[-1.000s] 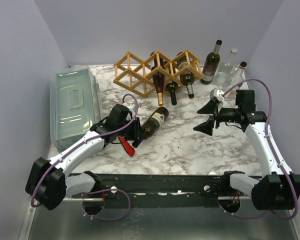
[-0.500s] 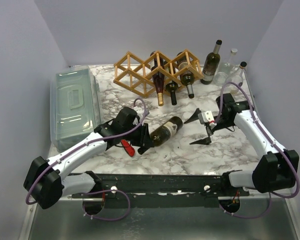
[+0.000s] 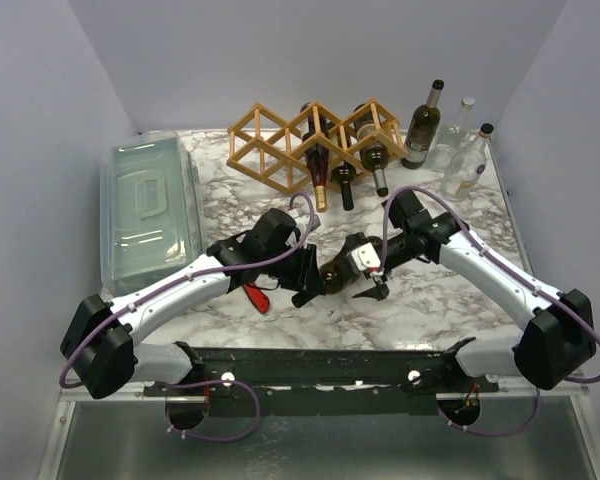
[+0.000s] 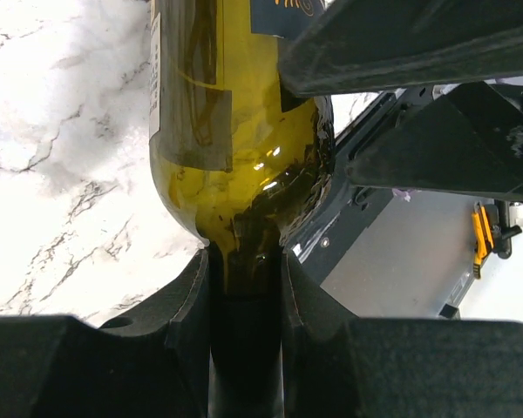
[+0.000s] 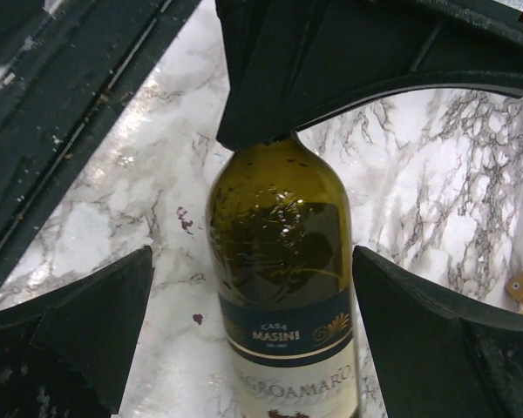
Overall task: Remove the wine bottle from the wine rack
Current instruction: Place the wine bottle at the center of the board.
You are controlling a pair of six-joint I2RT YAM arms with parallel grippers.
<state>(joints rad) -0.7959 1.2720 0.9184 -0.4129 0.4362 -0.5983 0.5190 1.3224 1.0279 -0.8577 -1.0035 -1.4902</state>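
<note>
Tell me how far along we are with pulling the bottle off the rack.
Done: the wine bottle is out of the wine rack, lying over the marble tabletop near the front. In hand: the left pincer is shut on its neck, and the right pincer stands open around its body, not gripping. Left: probably just a handover, or setting it down and releasing.

Soft, even light falls from above, and shadows on the white marbled tabletop [image 3: 220, 195] are faint. Small glints mark the dark green glass wine bottle [image 4: 244, 174]. Both wrist views are fairly sharp up close.
</note>
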